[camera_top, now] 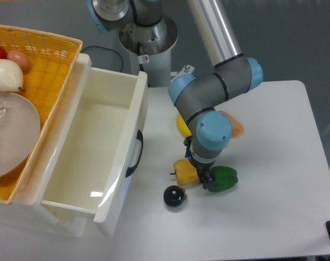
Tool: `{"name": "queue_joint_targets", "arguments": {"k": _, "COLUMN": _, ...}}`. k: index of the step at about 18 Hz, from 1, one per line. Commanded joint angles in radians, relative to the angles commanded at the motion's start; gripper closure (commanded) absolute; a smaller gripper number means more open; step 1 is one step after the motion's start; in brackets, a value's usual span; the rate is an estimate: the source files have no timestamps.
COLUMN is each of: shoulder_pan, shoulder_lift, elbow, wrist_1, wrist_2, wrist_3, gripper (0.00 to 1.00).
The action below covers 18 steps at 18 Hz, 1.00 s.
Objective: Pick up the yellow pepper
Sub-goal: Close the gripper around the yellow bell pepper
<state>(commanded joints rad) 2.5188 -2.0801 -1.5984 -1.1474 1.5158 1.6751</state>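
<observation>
White tabletop (274, 163), grey backdrop, arm reaching down from the rear mount. Your gripper (200, 174) is low over the table with its dark fingers at the right side of the yellow pepper (184, 172); the wrist hides the tips, so you cannot tell whether they are spread or closed on it. The descent looks aimed into the narrow gap between the target and the green pepper (224, 178), which lies just to the right, so one finger has to slot between the two. Judged stage: still approaching, not yet lifted, since the pepper rests on the table.

Target appearance: small, glossy, yellow-orange, blocky, only its left half showing from under the wrist, with a short dark stem pointing left.

Moving outward: a black round object (174, 196) sits just in front of the pepper, a banana (182, 125) behind the arm, and something orange (234, 126) beside the elbow. To the left stand an open white drawer (94, 147) and a yellow basket (42, 49) holding produce.
</observation>
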Motion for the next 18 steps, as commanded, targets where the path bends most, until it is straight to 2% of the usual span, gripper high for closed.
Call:
{"name": "queue_joint_targets", "arguments": {"k": 3, "shoulder_pan": -0.002, "shoulder_lift": -0.002, "elbow": -0.018, "wrist_1": 0.015, "wrist_2": -0.019, "wrist_3": -0.008, "gripper": 0.0}}
{"name": "queue_joint_targets", "arguments": {"k": 6, "shoulder_pan": 0.0, "shoulder_lift": -0.003, "elbow": -0.047, "wrist_1": 0.055, "wrist_2": -0.02, "wrist_3": -0.003, "gripper": 0.0}}
{"name": "queue_joint_targets", "arguments": {"k": 10, "shoulder_pan": 0.003, "shoulder_lift": -0.003, "elbow": -0.046, "wrist_1": 0.055, "wrist_2": -0.02, "wrist_3": -0.006, "gripper": 0.02}}
{"name": "queue_joint_targets", "arguments": {"k": 11, "shoulder_pan": 0.005, "shoulder_lift": -0.003, "elbow": -0.046, "wrist_1": 0.054, "wrist_2": -0.02, "wrist_3": -0.009, "gripper": 0.14}}
{"name": "queue_joint_targets", "arguments": {"k": 12, "shoulder_pan": 0.005, "shoulder_lift": -0.003, "elbow": -0.045, "wrist_1": 0.054, "wrist_2": -0.02, "wrist_3": -0.012, "gripper": 0.33}}
{"name": "queue_joint_targets", "arguments": {"k": 13, "shoulder_pan": 0.005, "shoulder_lift": -0.003, "elbow": -0.038, "wrist_1": 0.054, "wrist_2": -0.02, "wrist_3": -0.011, "gripper": 0.42}}
{"name": "queue_joint_targets", "arguments": {"k": 14, "shoulder_pan": 0.005, "shoulder_lift": -0.005, "elbow": -0.031, "wrist_1": 0.052, "wrist_2": -0.022, "wrist_3": -0.011, "gripper": 0.59}}
{"name": "queue_joint_targets", "arguments": {"k": 16, "shoulder_pan": 0.005, "shoulder_lift": -0.006, "elbow": -0.021, "wrist_1": 0.048, "wrist_2": -0.023, "wrist_3": -0.012, "gripper": 0.84}}
{"name": "queue_joint_targets", "arguments": {"k": 18, "shoulder_pan": 0.006, "shoulder_lift": -0.006, "elbow": -0.02, "wrist_1": 0.048, "wrist_2": -0.031, "wrist_3": -0.021, "gripper": 0.87}}
